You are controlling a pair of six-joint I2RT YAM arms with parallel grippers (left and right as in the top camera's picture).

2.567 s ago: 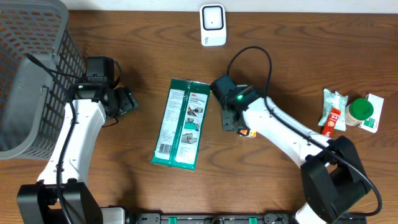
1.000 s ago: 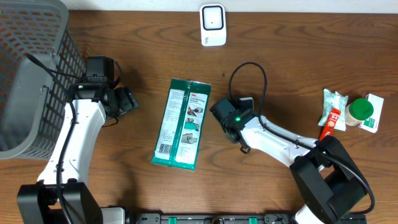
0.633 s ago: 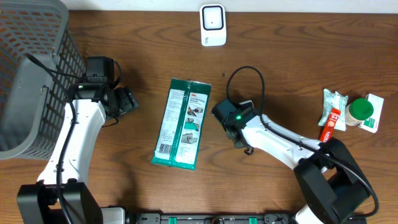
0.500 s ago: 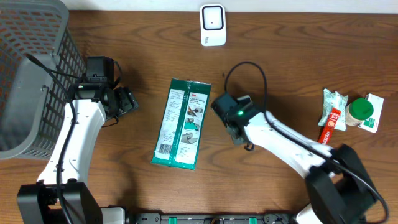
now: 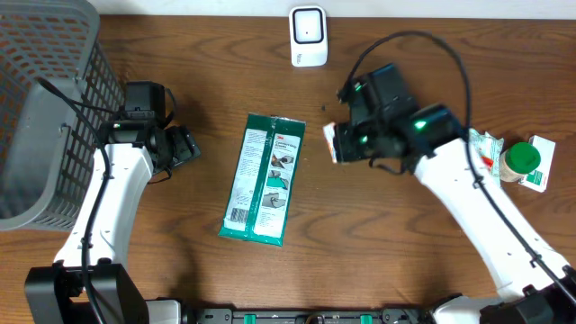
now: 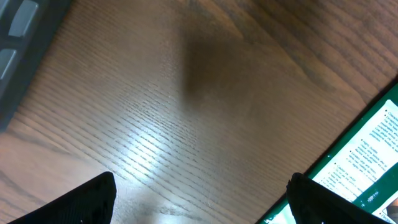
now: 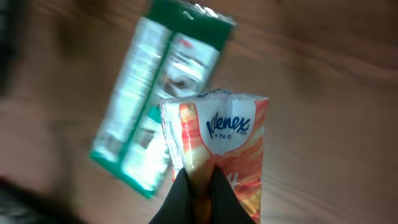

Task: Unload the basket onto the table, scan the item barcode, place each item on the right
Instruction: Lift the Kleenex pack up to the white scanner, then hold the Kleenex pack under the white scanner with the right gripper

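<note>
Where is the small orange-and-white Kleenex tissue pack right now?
Overhead, the Kleenex pack is pinched in the right gripper, right of the long green packet, below the white scanner.

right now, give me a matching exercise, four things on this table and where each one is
Things:
1. Kleenex pack
2. green packet
3. white scanner
4. grey basket

Places:
a. middle of the far edge of the table
b. pinched in the right gripper, held above the wood
c. lying flat in the centre
d. far left corner

Pairs: 1-b, 2-c, 3-a, 4-d
</note>
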